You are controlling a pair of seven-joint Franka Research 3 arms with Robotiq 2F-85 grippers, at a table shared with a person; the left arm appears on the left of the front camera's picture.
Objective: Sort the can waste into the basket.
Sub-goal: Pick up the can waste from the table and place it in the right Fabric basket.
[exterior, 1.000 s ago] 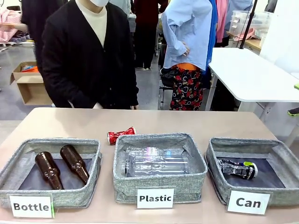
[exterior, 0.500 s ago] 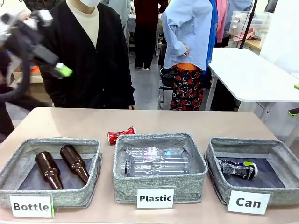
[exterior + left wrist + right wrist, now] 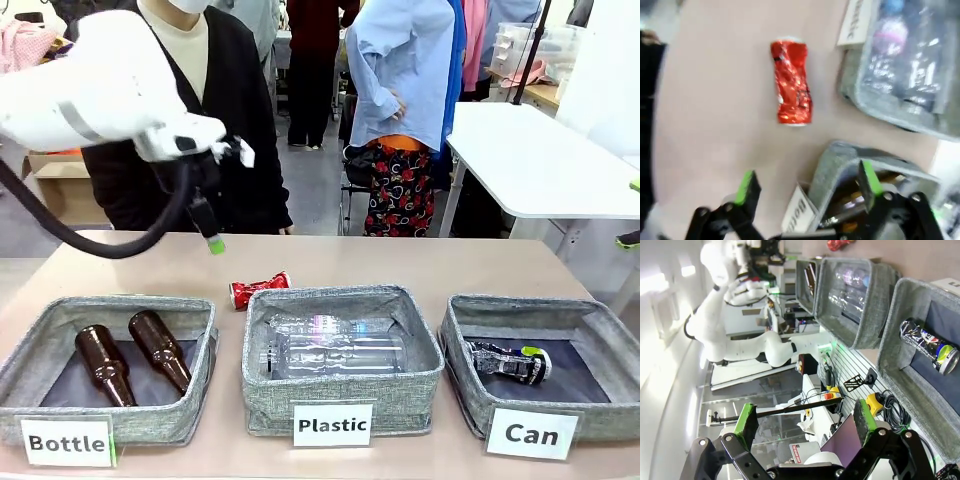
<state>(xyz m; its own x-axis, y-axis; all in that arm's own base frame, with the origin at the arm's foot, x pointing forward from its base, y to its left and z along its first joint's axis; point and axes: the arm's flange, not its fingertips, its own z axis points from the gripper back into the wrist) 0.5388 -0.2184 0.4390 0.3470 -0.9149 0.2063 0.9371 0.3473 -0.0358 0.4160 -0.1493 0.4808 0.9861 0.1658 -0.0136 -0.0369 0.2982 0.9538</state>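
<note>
The shiny red crushed can (image 3: 260,289) lies on the table just behind the "Plastic" basket, and it is also in the left wrist view (image 3: 791,82). My left gripper (image 3: 212,240) hangs above the table to the can's left and stands open (image 3: 806,183) with nothing between its fingers. The black-and-silver can with a green end (image 3: 510,362) lies inside the grey basket labelled "Can" (image 3: 455,330) at the right. My right gripper (image 3: 805,421) is open and empty, far off from that can (image 3: 930,346) and its basket (image 3: 900,305).
A grey "Bottle" basket (image 3: 40,330) with two brown glass bottles stands at the left. The "Plastic" basket (image 3: 260,385) with clear bottles is in the middle. A person in a black cardigan (image 3: 240,150) stands at the far edge of the table.
My left arm has swung in from the upper left and come down over the table behind the Bottle basket. Both cans lie where they were.
</note>
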